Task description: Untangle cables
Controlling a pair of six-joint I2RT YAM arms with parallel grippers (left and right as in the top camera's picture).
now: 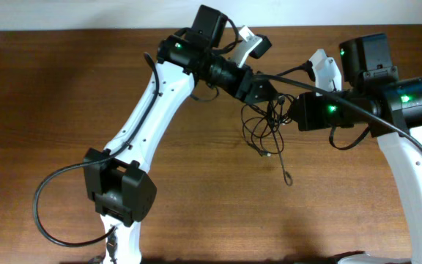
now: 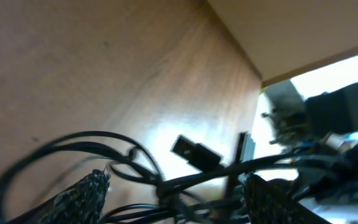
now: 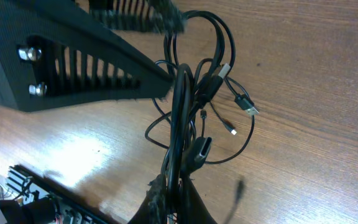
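A knot of thin black cables (image 1: 267,123) sits between two robot arms over a brown wooden bench (image 1: 64,110), bunched right at the tips of the left hand (image 1: 268,97) and the right hand (image 1: 290,111), with one long loop trailing away below them. The left wrist view shows the left hand's fingers (image 2: 91,190) wide apart, several strands crossing the gap between them. The right wrist view shows the bundle running against a dark finger (image 3: 104,68), and the right hand is clamped
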